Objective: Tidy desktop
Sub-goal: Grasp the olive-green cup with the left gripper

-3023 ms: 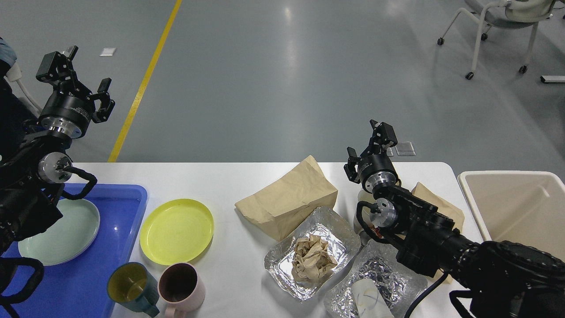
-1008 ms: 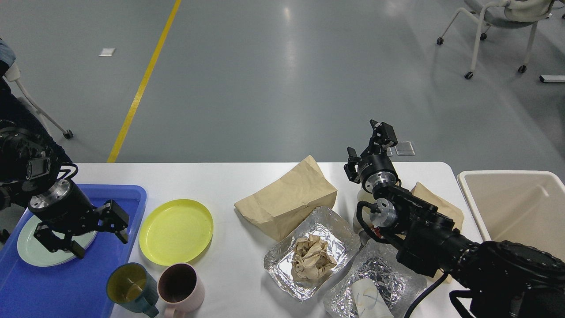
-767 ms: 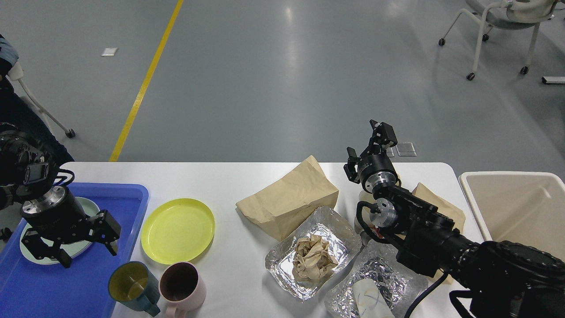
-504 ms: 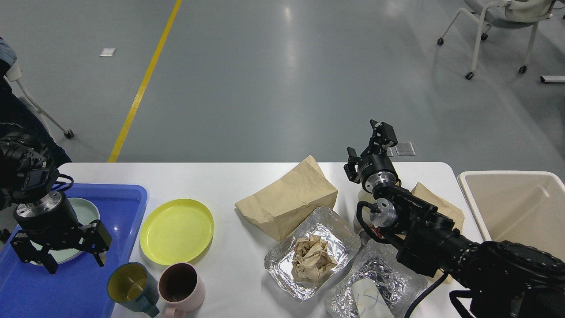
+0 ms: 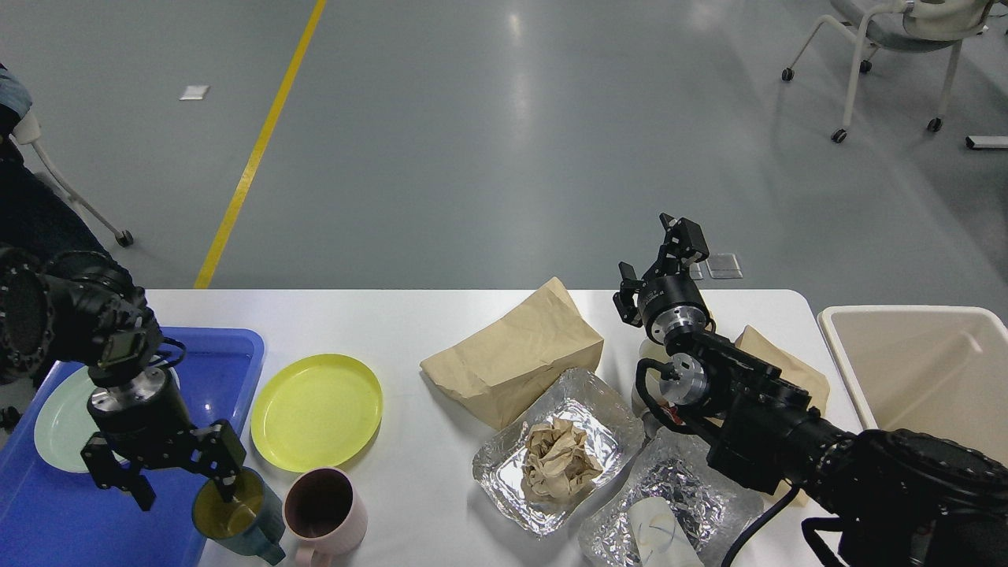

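While hanging spread and empty over the blue tray's (image 5: 47, 520) right edge, left tool (image 5: 161, 478) sits just left of the teal mug (image 5: 240, 516), one finger at its rim; pink mug (image 5: 324, 508) and yellow plate (image 5: 316, 411) close by on the white surface (image 5: 409, 323). Right tool (image 5: 657, 272) parted, empty, raised far off, to the right of the large paper bag (image 5: 516, 354).

A glossy grey concrete floor (image 5: 504, 142) carries a yellow painted line (image 5: 256, 150); a white-framed wheeled chair (image 5: 890, 47) stands far right.
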